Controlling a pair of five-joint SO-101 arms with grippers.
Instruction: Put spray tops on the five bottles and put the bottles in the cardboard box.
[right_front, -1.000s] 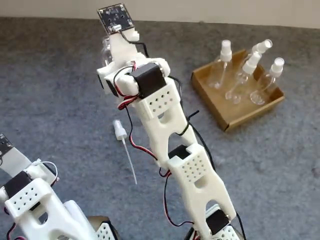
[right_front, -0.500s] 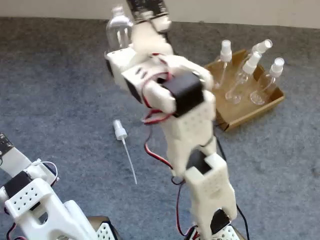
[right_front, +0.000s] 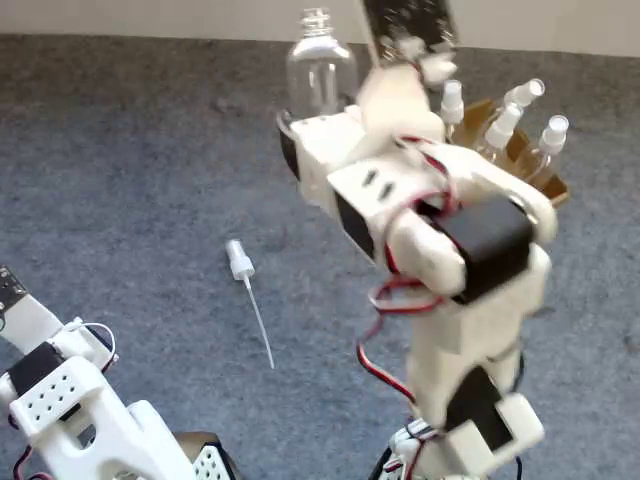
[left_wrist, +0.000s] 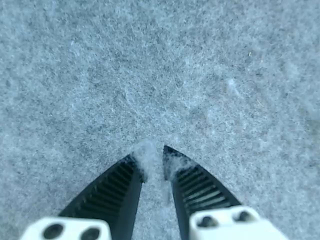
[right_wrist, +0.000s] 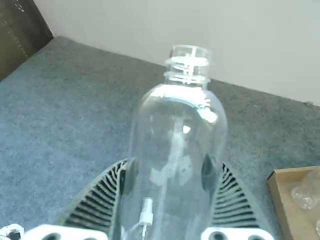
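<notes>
Claw (left arm) (left_wrist: 154, 162): We find it low over the grey, carpet-like counter (right_front: 120, 180) at the near left. Its fingers are drawn almost together, with a slim gap at the tips and nothing between them.

Spray top (right_front: 240, 265): It lies flat on the counter between the two arms, touching neither. Its white head points away from the arm bases and its thin dip tube trails back toward them.

Bottle (right_front: 320, 70): This is the uncapped one. We see it upright and well above the counter, with its open threaded neck uppermost and its body clear and empty.

Claw (right arm) (right_wrist: 172, 170): It is pinching the bottle, with one ribbed finger on each side of the lower body.

Cardboard box (right_front: 548, 178): It sits at the far right, partly behind the right arm. Four capped bottles (right_front: 500, 125) stand or lean inside it.

Governing relation: The spray top lies left of the held bottle and far below it, on the left arm's side. We judge the left claw the nearer one and the only free one.

Axis note: The tube's long axis is horizontal and the bottle's is vertical. We expect the top must be gripped at the head and turned tube-down before it can enter the neck.

Progress: By our count, four of five bottles are boxed, and the last one lacks its top.
</notes>
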